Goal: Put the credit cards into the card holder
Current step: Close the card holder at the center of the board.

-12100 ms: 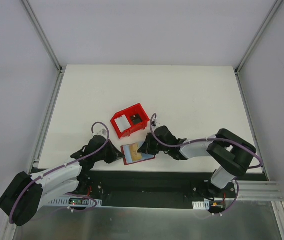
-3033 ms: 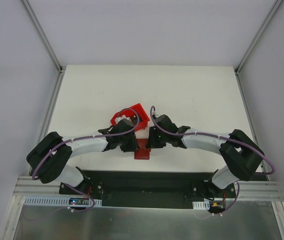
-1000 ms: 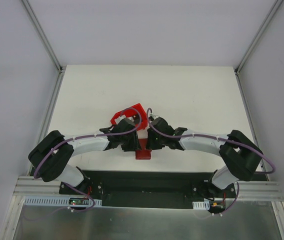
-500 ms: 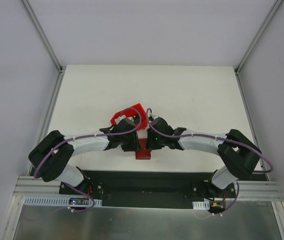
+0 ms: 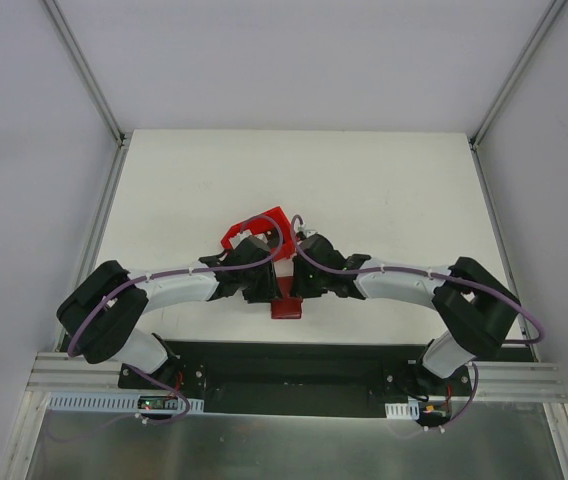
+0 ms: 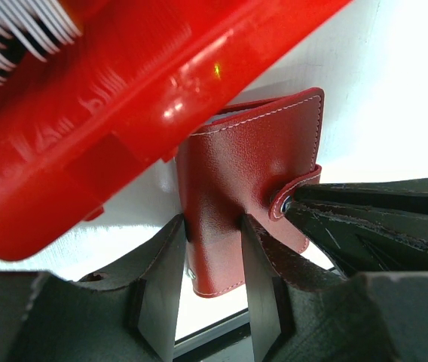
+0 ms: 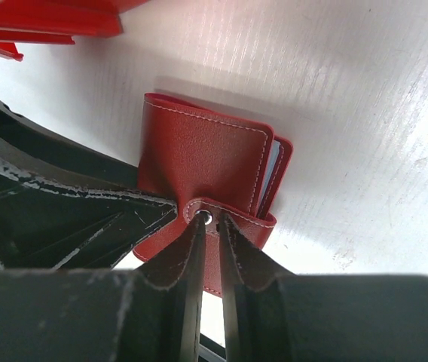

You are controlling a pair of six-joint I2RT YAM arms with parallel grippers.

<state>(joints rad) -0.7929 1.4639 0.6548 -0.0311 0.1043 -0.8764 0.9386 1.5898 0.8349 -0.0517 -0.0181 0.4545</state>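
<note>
Dark-red leather fills both wrist views: the card holder [image 6: 236, 181] is folded shut and lies on the white table [image 5: 364, 190] at about 6 o'clock from the red plastic bin [image 5: 274, 218], between the two arms. The left gripper [image 6: 212, 226] is resting part-open on the holder's body, one finger near its edge and the other on its front cover. The right gripper [image 7: 209, 220] is closed tight on the snap tab [image 7: 248, 219], pressing down on it right at the metal stud. A pale sliver at the holder's 3 o'clock edge – probably the credit cards [image 7: 273, 162] – shows between the covers.

The step in hand seems to be the fastening. Next, the tab must be pressed squarely onto its stud while the left gripper keeps the body from sliding – then both lift away.
</note>
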